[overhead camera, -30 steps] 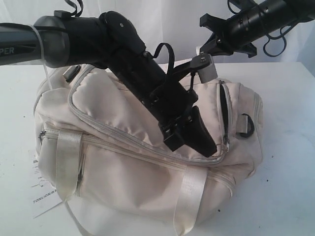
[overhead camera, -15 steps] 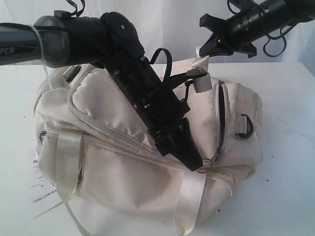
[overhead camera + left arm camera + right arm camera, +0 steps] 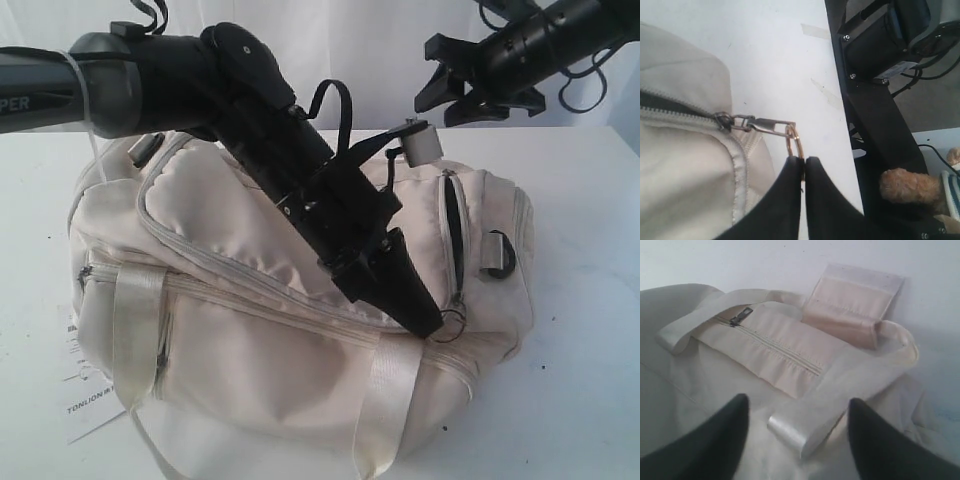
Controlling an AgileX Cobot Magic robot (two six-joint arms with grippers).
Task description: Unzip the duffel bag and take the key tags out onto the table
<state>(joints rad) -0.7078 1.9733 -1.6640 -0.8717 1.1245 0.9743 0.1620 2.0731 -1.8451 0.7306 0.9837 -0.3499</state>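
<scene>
The cream duffel bag (image 3: 250,340) lies on the white table (image 3: 590,300). My left gripper (image 3: 430,325) reaches down over the bag's top to its right front corner. It is shut on the brass ring (image 3: 794,142) of the grey zipper pull (image 3: 767,122), and the pull is stretched straight out from the slider (image 3: 725,121). My right gripper (image 3: 470,95) hangs open above the bag's back. Under it lies a shiny webbing handle (image 3: 805,427), between the open fingers but apart from them. The key tags are hidden.
A white paper label (image 3: 85,390) lies at the bag's left front. The end pocket's zipper (image 3: 452,225) gapes open beside a black strap ring (image 3: 503,255). Beyond the table edge stand a black frame (image 3: 875,100) and a plush toy (image 3: 910,185).
My left gripper moved only a little with the ring in its grip. The right gripper opened and moved slightly to the right.
</scene>
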